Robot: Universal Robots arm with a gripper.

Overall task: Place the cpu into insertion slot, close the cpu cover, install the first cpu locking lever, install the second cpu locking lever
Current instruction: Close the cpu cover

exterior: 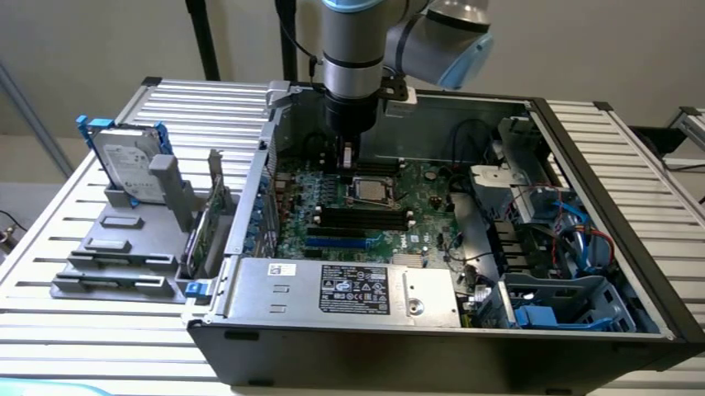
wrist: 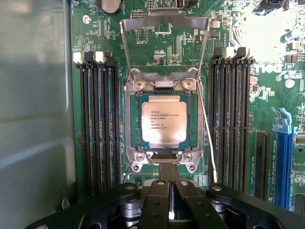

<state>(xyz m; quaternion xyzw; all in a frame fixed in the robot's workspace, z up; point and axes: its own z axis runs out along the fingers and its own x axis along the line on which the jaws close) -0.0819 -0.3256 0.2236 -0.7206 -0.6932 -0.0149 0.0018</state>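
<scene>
The cpu lies flat in the insertion slot, its pale metal face up and printed text showing. The cpu cover stands swung open beyond the slot, its silvery frame raised on two side arms. A thin wire locking lever runs unlatched along one side of the slot. My gripper hovers at the slot's edge opposite the cover, its black fingers pressed together with nothing between them. In the exterior view the gripper hangs inside the open computer case, just behind the slot.
Long black memory slots flank the socket, with a blue expansion slot further out. The case holds a power supply at the front and cables with drive bays on the exterior view's right. A hard drive stands outside.
</scene>
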